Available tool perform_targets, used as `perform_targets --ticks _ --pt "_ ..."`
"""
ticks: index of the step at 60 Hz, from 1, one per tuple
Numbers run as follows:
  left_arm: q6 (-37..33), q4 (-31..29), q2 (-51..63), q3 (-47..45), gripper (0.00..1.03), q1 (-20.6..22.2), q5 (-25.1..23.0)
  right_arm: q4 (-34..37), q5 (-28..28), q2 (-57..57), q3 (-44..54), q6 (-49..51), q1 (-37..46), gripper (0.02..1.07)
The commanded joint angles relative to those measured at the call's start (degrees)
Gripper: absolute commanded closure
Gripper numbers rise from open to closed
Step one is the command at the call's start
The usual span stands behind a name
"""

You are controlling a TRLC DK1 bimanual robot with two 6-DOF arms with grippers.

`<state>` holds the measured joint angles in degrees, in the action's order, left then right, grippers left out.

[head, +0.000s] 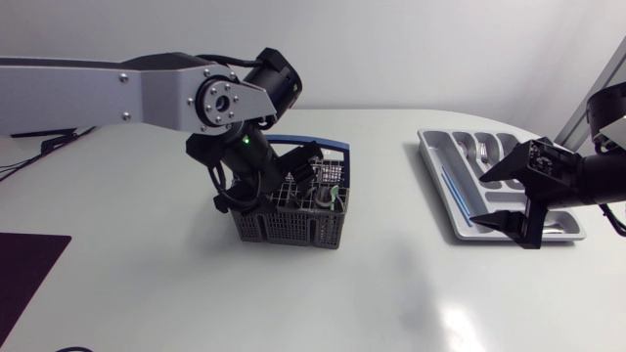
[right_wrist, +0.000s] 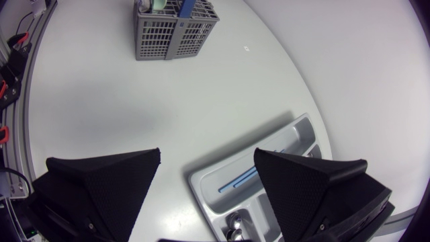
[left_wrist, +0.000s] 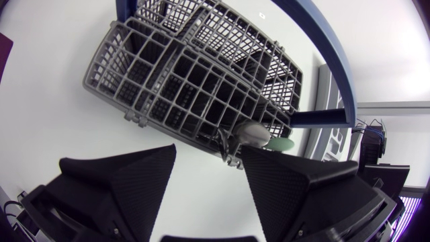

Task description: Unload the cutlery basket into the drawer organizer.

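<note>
The grey cutlery basket with its blue handle stands mid-table. My left gripper hangs open just above the basket. In the left wrist view this gripper is open over the basket, with a metal spoon head and a green piece sticking up just ahead of its fingertips. My right gripper stands open above the grey drawer organizer at the right. Below the open right gripper, the organizer holds a blue-handled piece and metal cutlery.
A dark mat lies at the table's front left corner. Bare white tabletop stretches between basket and organizer. In the right wrist view the basket stands far ahead of the gripper.
</note>
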<state>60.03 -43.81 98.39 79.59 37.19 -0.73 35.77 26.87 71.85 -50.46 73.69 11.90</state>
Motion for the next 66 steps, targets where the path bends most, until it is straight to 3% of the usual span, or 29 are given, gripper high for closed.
perform_targets --ticks 1,13,18,28,34,46,53,66 --pt "1.67 0.04 2.07 1.88 0.4 -0.45 0.47 0.18 0.37 -1.54 2.56 -2.68 -1.71 0.07" --pt "1.67 -0.05 3.21 2.85 0.45 -0.45 0.47 -0.79 0.29 -3.39 5.02 -4.52 -4.61 0.07" --pt "1.49 -0.05 3.3 3.2 0.53 -0.54 0.47 -0.88 0.29 -3.92 5.46 -4.96 -5.13 0.07" --pt "1.49 -0.05 3.83 4.17 0.54 -0.98 0.47 -0.96 0.29 -5.41 7.13 -5.75 -6.8 0.07" --pt "1.49 -0.05 4.0 4.43 0.61 -1.07 0.47 -1.49 0.29 -6.55 8.45 -6.72 -7.77 0.07" --pt "1.58 -0.22 4.27 4.78 0.62 -1.07 0.47 -3.25 0.2 -6.82 10.38 -7.86 -9.0 0.07" --pt "1.58 -0.31 4.27 4.87 0.74 -1.24 0.47 -3.34 0.11 -7.08 10.64 -8.12 -9.53 0.07" --pt "1.49 -0.4 4.71 4.87 0.78 -1.42 0.38 -3.6 -0.15 -7.61 11.35 -8.83 -10.41 0.07"
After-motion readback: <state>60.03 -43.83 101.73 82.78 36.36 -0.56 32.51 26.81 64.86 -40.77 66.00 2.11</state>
